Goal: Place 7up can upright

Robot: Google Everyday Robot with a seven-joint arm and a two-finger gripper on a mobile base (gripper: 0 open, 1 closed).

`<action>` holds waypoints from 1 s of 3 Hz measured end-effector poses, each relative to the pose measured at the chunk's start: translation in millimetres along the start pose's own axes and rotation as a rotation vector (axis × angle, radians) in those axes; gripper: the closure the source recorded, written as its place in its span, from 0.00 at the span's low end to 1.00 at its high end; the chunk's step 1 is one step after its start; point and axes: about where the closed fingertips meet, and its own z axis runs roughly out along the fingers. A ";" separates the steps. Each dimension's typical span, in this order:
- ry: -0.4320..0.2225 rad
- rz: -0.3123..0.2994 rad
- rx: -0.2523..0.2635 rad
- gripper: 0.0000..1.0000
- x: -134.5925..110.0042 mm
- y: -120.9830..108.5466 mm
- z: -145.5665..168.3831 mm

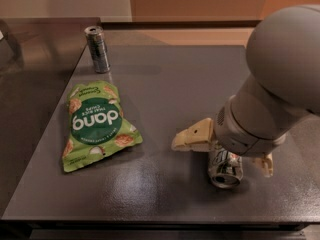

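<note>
The 7up can [226,169] lies on its side on the dark table [165,94], at the front right, with its silver top facing the front edge. My gripper [222,157] is right over it. One cream finger [193,135] sticks out to the can's left and the other finger [265,164] is on its right, so the can lies between them. The fingers are spread wider than the can and do not appear to touch it. My grey wrist hides the can's far end.
A green Dang rice chips bag [95,125] lies flat at the left middle of the table. A slim dark grey can [97,49] stands upright at the back left corner. The table's front edge is close below the 7up can.
</note>
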 end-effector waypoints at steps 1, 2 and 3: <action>0.021 -0.019 -0.033 0.00 6.6 0.4 5.3; 0.033 -0.028 -0.065 0.16 9.4 3.0 6.4; 0.037 -0.033 -0.094 0.39 9.9 6.6 4.8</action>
